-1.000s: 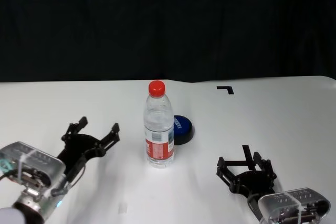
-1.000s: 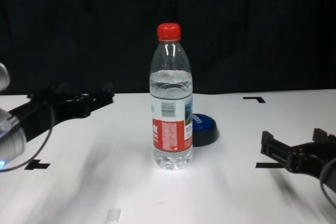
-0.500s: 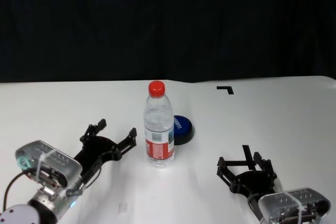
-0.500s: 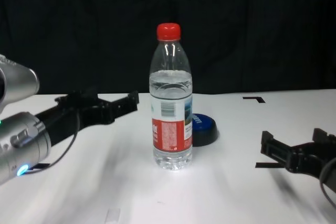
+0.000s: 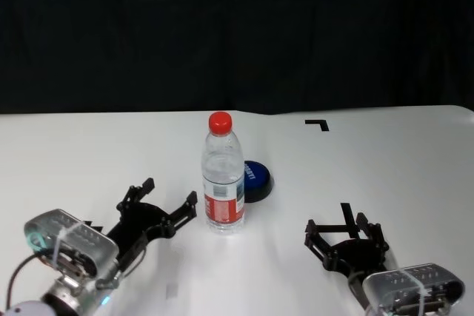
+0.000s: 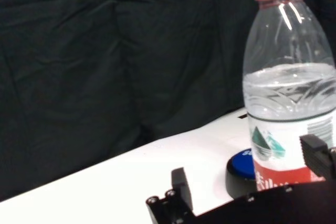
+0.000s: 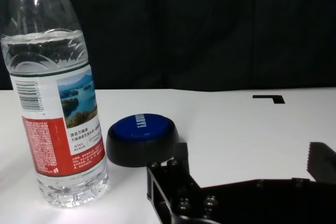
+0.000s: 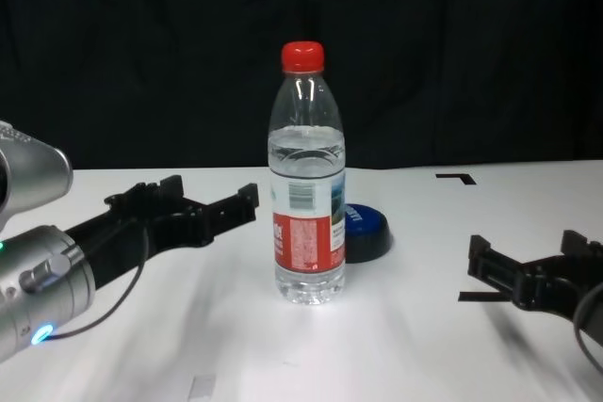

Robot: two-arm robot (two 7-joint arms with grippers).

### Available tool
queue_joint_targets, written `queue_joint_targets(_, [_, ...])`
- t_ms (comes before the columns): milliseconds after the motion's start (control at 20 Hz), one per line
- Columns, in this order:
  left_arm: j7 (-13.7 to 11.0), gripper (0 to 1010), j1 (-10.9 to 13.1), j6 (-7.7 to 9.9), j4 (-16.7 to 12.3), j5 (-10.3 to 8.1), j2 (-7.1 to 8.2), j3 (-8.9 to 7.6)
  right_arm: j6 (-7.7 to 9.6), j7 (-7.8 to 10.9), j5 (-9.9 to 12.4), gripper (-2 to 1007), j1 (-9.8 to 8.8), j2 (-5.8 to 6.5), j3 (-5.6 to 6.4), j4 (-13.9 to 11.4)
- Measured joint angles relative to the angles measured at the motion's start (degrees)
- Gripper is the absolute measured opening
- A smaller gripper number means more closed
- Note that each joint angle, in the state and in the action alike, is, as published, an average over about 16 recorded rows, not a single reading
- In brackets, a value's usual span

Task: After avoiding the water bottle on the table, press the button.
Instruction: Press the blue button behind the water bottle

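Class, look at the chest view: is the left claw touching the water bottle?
No. The left claw is open beside the water bottle, with a strip of white table showing between its nearest fingertip and the bottle's side.

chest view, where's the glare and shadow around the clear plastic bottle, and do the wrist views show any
Chest view: the table glows bright white around the base of the clear plastic red-capped bottle, with soft grey shadow streaks beside it. Left wrist view: thin white highlights on the bottle's shoulder. Right wrist view: highlights on the shoulder too, and a dull sheen on the dark blue round button.
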Motion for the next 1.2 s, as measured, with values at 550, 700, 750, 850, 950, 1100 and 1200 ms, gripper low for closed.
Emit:
queue_joint_targets(550, [0.5,1009,3.0,0.56,-2.7,-0.34,0.63,-0.46,0.00,0.00,0.0,1003,0.00,0.00,0.00,0.0])
queue_joint_targets(700, [0.4,1009,3.4,0.64,-3.1,-0.40,0.68,-0.45,0.00,0.00,0.0,1003,0.00,0.00,0.00,0.0])
queue_joint_targets(750, [0.4,1009,3.5,0.64,-3.1,-0.42,0.66,-0.41,0.00,0.00,0.0,1003,0.00,0.00,0.00,0.0])
queue_joint_targets(850, [0.3,1009,3.5,0.60,-3.1,-0.46,0.60,-0.27,0.00,0.00,0.0,1003,0.00,0.00,0.00,0.0])
queue_joint_targets(950, [0.1,1009,3.3,0.53,-2.8,-0.49,0.52,-0.05,0.00,0.00,0.0,1003,0.00,0.00,0.00,0.0])
queue_joint_targets(1100, [-0.2,1009,2.8,0.38,-2.3,-0.53,0.38,0.39,0.00,0.00,0.0,1003,0.00,0.00,0.00,0.0])
queue_joint_targets(1200, [-0.4,1009,2.4,0.27,-1.8,-0.54,0.28,0.70,0.00,0.00,0.0,1003,0.00,0.00,0.00,0.0])
